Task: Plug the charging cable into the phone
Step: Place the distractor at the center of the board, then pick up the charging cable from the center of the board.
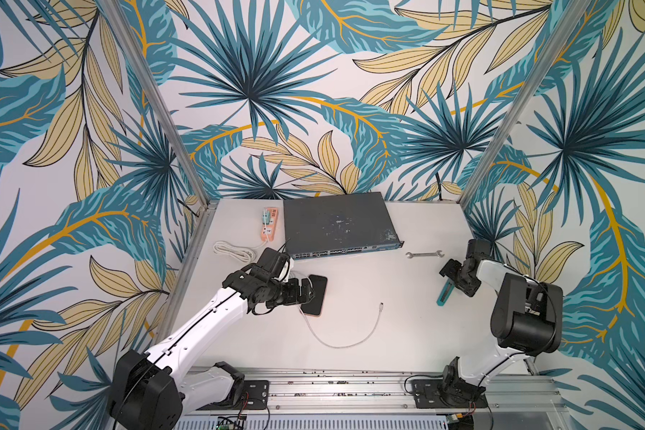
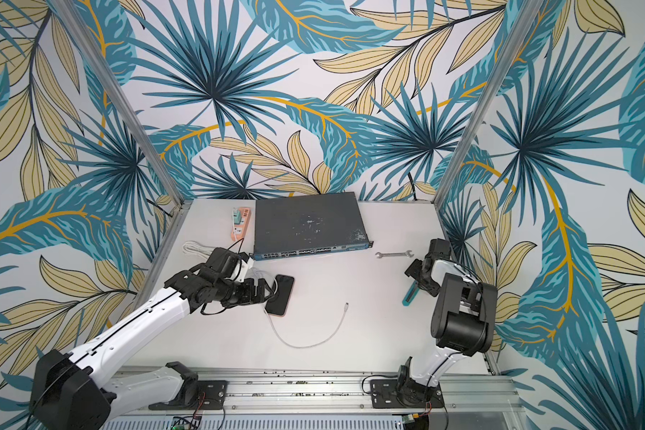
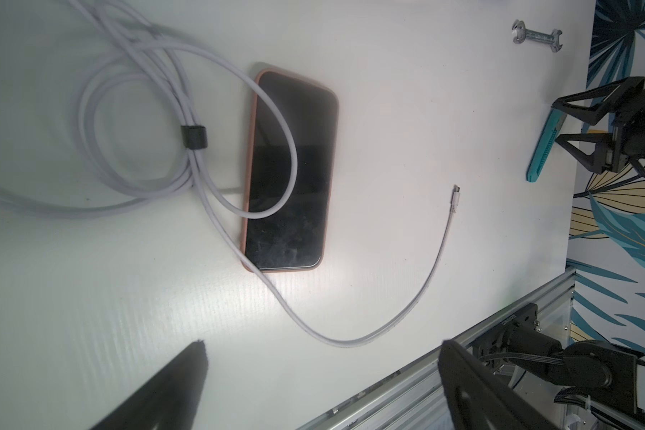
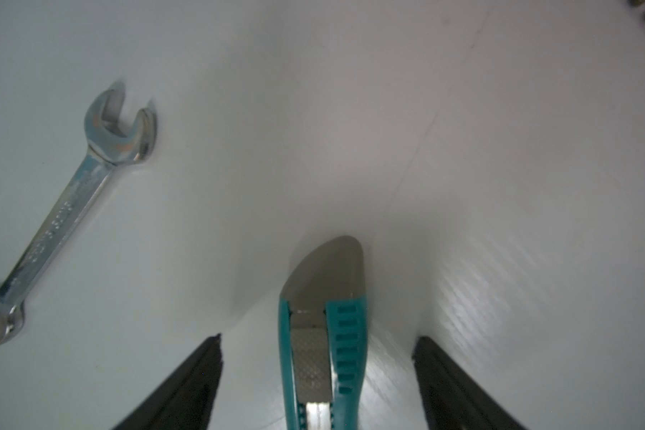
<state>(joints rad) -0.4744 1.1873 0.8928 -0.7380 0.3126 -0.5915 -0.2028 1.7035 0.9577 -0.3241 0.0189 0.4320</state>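
Note:
The phone (image 1: 318,294) (image 2: 282,298) lies flat on the white table, black screen up, with a pinkish rim. In the left wrist view a loop of the charging cable (image 3: 287,149) crosses the phone (image 3: 306,231). A dark clip (image 3: 193,137) binds its coils. The cable's free end (image 1: 345,345) curves over the table to a plug tip (image 1: 381,306) (image 3: 456,197) lying apart from the phone. My left gripper (image 1: 309,294) (image 3: 323,346) hovers at the phone's left edge, open and empty. My right gripper (image 1: 448,283) (image 4: 318,339) is open at the far right, clear of both.
A teal utility knife (image 1: 444,295) (image 4: 347,335) lies between the right fingers, with gaps on both sides. A wrench (image 1: 424,254) lies near it. A dark grey network switch (image 1: 339,223), an orange power strip (image 1: 269,222) and its cream cord (image 1: 235,251) sit at the back.

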